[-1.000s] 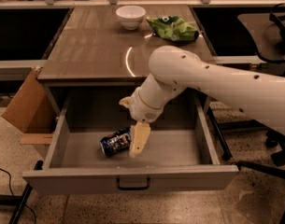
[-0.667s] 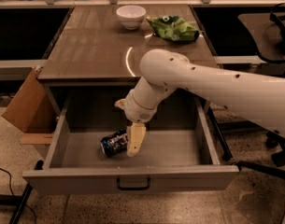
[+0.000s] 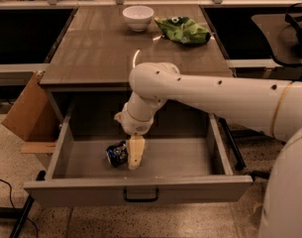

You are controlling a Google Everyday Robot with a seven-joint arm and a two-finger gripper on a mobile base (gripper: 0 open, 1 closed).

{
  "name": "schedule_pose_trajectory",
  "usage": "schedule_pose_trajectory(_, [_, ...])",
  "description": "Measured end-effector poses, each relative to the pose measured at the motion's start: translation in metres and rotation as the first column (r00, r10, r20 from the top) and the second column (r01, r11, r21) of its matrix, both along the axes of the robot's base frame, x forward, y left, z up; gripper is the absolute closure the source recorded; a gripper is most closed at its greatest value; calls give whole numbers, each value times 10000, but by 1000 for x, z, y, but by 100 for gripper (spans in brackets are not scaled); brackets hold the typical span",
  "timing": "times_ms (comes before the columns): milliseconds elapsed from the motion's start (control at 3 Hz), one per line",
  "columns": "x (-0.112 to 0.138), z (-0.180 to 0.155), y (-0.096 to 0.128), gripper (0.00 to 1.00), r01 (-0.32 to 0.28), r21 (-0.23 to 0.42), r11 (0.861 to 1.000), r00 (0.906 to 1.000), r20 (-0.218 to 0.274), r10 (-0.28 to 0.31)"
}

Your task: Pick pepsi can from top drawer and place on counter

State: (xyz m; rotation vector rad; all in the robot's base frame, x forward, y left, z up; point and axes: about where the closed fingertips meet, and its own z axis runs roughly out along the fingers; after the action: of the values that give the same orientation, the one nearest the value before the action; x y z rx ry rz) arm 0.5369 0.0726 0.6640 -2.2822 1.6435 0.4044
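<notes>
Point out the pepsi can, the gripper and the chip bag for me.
pepsi can [image 3: 117,154]: camera view, blue side, lying in the drawer [image 3: 200,188].
gripper [image 3: 134,158]: camera view, lower end, down in the drawer beside the pepsi can.
chip bag [image 3: 182,30]: camera view, green middle, on the counter [image 3: 91,53].

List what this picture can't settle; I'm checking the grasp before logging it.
Camera view:
- The hand, down in the top drawer beside the pepsi can: this one is settled, it is open and not holding the can.
- Can's right end: behind the hand.
- Drawer's back: covered by the arm, shadowed under the counter.
</notes>
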Motion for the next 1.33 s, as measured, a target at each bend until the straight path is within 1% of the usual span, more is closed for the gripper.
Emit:
schedule_pose_trajectory(333, [0, -17, 7, 0, -127, -366, 9992, 9999, -99, 123])
schedule_pose_trajectory(1000, [0, -38, 15, 0, -279, -860, 9959, 9993, -282, 256])
schedule_pose_trajectory(1333, [2, -45, 11, 0, -218, -1141, 9932, 9993, -318, 183])
